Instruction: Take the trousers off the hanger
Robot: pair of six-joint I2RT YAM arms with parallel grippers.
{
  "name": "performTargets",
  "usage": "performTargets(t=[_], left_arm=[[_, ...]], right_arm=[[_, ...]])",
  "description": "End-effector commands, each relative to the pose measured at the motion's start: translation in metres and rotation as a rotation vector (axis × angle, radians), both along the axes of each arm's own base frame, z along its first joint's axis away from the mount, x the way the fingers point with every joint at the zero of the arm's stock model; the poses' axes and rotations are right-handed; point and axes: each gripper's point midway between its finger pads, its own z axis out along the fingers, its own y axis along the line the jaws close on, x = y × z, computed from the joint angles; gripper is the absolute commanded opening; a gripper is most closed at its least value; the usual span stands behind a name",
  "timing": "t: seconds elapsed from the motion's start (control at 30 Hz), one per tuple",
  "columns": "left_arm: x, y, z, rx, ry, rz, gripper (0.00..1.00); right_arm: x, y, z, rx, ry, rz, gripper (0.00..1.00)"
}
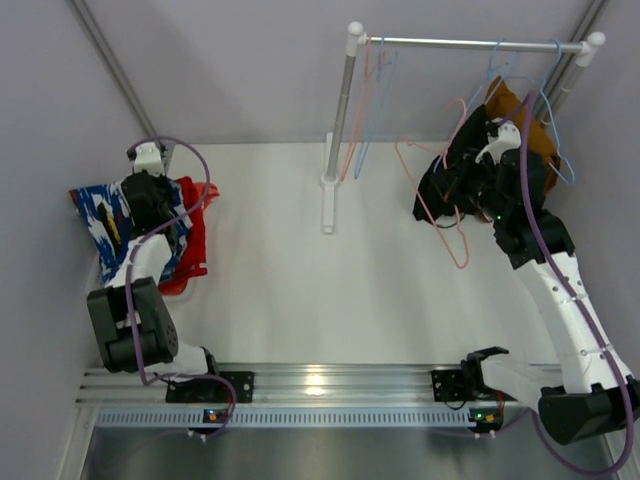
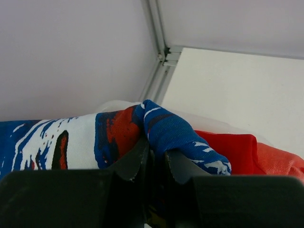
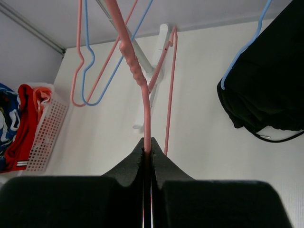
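**A:** We are working inside pale walls, over a white table (image 1: 300,300) that is spreading out below the right claw (image 3: 147,145). Up ahead of that claw, the rack (image 1: 470,43) is carrying the hangers.

**B:** And where are we finding the trousers?

**A:** The black pair (image 3: 270,85) is hanging just to that claw's right on a blue hanger (image 3: 244,47), its long axis dropping from the rack. The brown pair (image 1: 512,106) is sitting behind it. Far to the claw's left, the basket (image 3: 47,128) is holding the red pair (image 3: 21,133) and the blue-and-white pair (image 2: 47,142).

**B:** What are we gripping?

**A:** The right claw is clenching a pink hanger (image 3: 137,76), whose wire is running straight up from the tips and is looking bare to us. The left claw (image 2: 156,152) is pinching a fold of the blue-and-white pair.

**B:** So the right arm is sitting nearer the black pair.

**A:** Yes. We are judging that reaching it means swinging right, clear of the pink hanger.
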Motion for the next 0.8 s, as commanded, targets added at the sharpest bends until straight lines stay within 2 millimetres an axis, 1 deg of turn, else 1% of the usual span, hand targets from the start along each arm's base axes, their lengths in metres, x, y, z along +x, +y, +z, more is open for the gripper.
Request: performTargets(t=[0.0,0.03,0.07,0.1,0.13,0.17,0.2,0.23,0.27,0.3,0.33,0.37,0.4,0.43,0.47,0.5,0.53,0.57,0.6,0.63,0.67,0.7,0.73,0.77], left_arm=[[0.011,-0.03,0.023,-0.088,-0.031,-0.146,0.09],[0.008,-0.037,0.019,-0.099,-0.006,-0.175,0.14],[0.001,-0.041,0.007,-0.113,0.052,-0.195,0.18],[-0.005,-0.051,0.012,-0.118,0.053,-0.239,0.29],[-0.01,-0.056,0.013,-0.124,0.064,-0.263,0.38],[-0.018,-0.063,0.008,-0.135,0.101,-0.29,0.48],[-0.023,-0.069,0.013,-0.139,0.103,-0.316,0.63],[-0.032,-0.075,0.033,-0.126,0.07,-0.341,0.99],[-0.037,-0.077,0.044,-0.141,0.048,-0.335,0.99],[-0.044,-0.078,0.06,-0.147,0.024,-0.326,0.99],[-0.055,-0.081,0.09,-0.14,-0.039,-0.325,0.99],[-0.062,-0.085,0.103,-0.166,-0.057,-0.322,0.99],[-0.071,-0.089,0.129,-0.17,-0.083,-0.333,0.99],[-0.082,-0.096,0.15,-0.159,-0.116,-0.353,0.99],[-0.089,-0.103,0.164,-0.185,-0.134,-0.376,0.99],[-0.097,-0.114,0.185,-0.18,-0.164,-0.428,0.99],[-0.108,-0.121,0.192,-0.187,-0.166,-0.446,0.99],[-0.114,-0.125,0.198,-0.203,-0.174,-0.458,0.99],[-0.119,-0.129,0.203,-0.209,-0.181,-0.471,0.99],[-0.128,-0.131,0.211,-0.208,-0.201,-0.473,0.99],[-0.131,-0.133,0.214,-0.222,-0.21,-0.473,0.99],[-0.134,-0.134,0.216,-0.225,-0.216,-0.474,0.99],[-0.14,-0.136,0.221,-0.221,-0.231,-0.474,0.99],[-0.141,-0.136,0.221,-0.236,-0.234,-0.469,0.99]], right_arm=[[-0.011,-0.009,0.045,-0.009,-0.131,-0.01,0.0],[-0.012,-0.009,0.045,-0.01,-0.128,-0.007,0.0],[-0.013,-0.009,0.047,-0.011,-0.132,-0.004,0.0],[-0.015,-0.008,0.047,-0.012,-0.128,0.001,0.0],[-0.015,-0.008,0.047,-0.011,-0.124,0.002,0.0],[-0.015,-0.008,0.048,-0.01,-0.124,0.004,0.0],[-0.016,-0.007,0.049,-0.011,-0.125,0.007,0.0],[-0.016,-0.007,0.049,-0.013,-0.124,0.008,0.0],[-0.017,-0.008,0.05,-0.015,-0.118,0.008,0.0],[-0.017,-0.008,0.051,-0.017,-0.117,0.004,0.0],[-0.016,-0.009,0.051,-0.02,-0.113,0.001,0.0],[-0.015,-0.009,0.055,-0.021,-0.113,-0.002,0.0],[-0.015,-0.009,0.057,-0.02,-0.114,0.001,0.0],[-0.014,-0.008,0.061,-0.016,-0.121,0.004,0.0],[-0.011,-0.006,0.066,-0.01,-0.129,0.007,0.0],[-0.009,-0.005,0.07,0.002,-0.138,0.009,0.0],[-0.005,-0.004,0.071,0.004,-0.138,0.006,0.0],[0.003,-0.004,0.075,0.007,-0.138,-0.001,0.0],[0.01,-0.008,0.074,0.0,-0.125,-0.034,0.0],[0.015,-0.01,0.075,-0.007,-0.117,-0.057,0.0],[0.029,-0.012,0.081,-0.014,-0.113,-0.088,0.0],[0.038,-0.019,0.082,-0.025,-0.107,-0.137,0.0],[0.042,-0.02,0.1,-0.016,-0.135,-0.149,0.0],[0.055,-0.015,0.095,-0.022,-0.119,-0.144,0.0]])
